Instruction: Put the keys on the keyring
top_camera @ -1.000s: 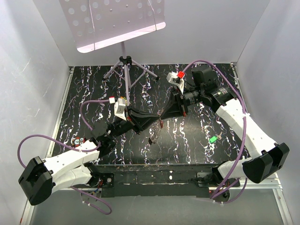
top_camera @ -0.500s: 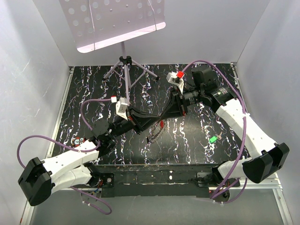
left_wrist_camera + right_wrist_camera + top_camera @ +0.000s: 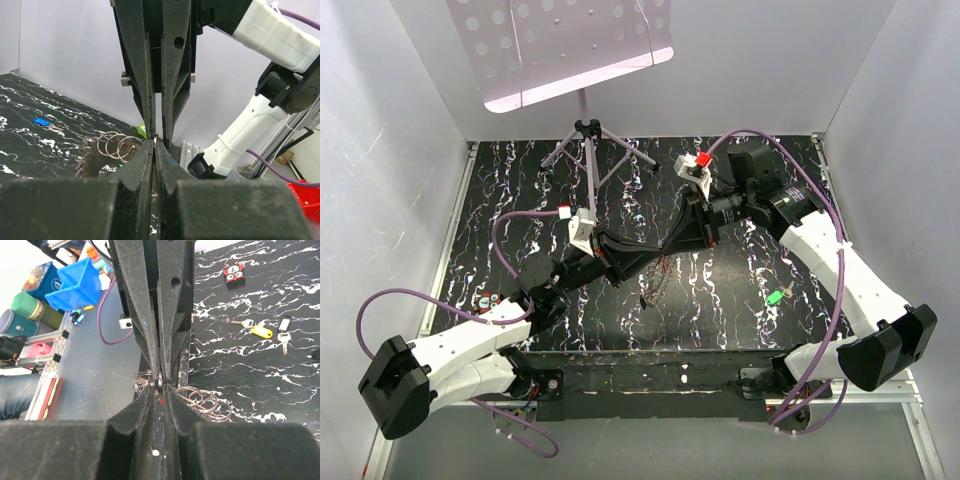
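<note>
Our left gripper (image 3: 154,146) is clenched on a thin wire loop of the keyring (image 3: 120,145), whose other coils hang loose just beside the tips, above the table (image 3: 520,200). The right gripper (image 3: 161,395) meets it tip to tip at that same loop, jaws a narrow slit apart with a red speck in the slit. We cannot tell whether they pinch it or have let go, and we take the speck for a red key head (too small to be sure). To do this step well, we judge, the left clamp should hold firm so the loop cannot twist. The right should work the key round the coil in small turns rather than tugging, and only back off once the key hangs free on the wire. The fingers are matt black wedges, scuffed and tapering to blunt points. They look poor at feeling anything so fine, so slow moves suit us. The wire looks hard, smooth and springy, with a coppery tint, and it will likely slip and snap back. The table is glossy black with white veining, which hides small metal. A green key (image 3: 774,297) lies well to the right of the keyring and nearer the bases. A blue key (image 3: 41,121) and a yellow-headed key (image 3: 261,331) lie flat on the table, apart from the keyring, their heads smooth plastic.
</note>
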### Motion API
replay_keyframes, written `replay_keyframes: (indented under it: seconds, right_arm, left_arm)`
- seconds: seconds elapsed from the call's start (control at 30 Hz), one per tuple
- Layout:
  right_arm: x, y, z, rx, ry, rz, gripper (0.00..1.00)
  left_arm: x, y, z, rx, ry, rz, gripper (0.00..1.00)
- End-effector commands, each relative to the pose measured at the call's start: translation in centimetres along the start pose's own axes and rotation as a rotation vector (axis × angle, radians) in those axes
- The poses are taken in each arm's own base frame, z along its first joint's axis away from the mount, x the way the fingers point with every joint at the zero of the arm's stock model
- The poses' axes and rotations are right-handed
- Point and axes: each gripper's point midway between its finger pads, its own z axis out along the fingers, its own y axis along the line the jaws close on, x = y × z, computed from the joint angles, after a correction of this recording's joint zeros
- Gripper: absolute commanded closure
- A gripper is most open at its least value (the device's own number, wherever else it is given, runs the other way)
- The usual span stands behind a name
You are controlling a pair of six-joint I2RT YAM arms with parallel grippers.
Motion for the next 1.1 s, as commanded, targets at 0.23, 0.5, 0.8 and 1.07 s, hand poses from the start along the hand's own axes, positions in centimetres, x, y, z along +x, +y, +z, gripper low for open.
replay_keyframes:
  seconds: [0.23, 0.5, 0.8, 1.07]
  right_arm:
    - [0.5, 0.2, 0.3, -0.015, 0.002, -0.015, 0.8]
    - [0.3, 0.5, 0.5, -0.054, -0.004, -0.014, 0.96]
    - [0.3, 0.6, 0.3, -0.044, 0.001, -0.036, 0.99]
    - [1.2, 0.3, 0.0, 0.0, 0.04, -0.058, 0.99]
  left_arm:
    - [-3.4, -1.5, 0.3, 0.036, -0.092, 0.059, 1.0]
    - [-3.3, -1.5, 0.5, 0.041, -0.091, 0.051, 1.0]
    - [-2.4, -0.9, 0.2, 0.012, -0.059, 0.027, 0.92]
    - [-1.8, -1.0, -1.0, -0.028, 0.023, 0.057, 0.31]
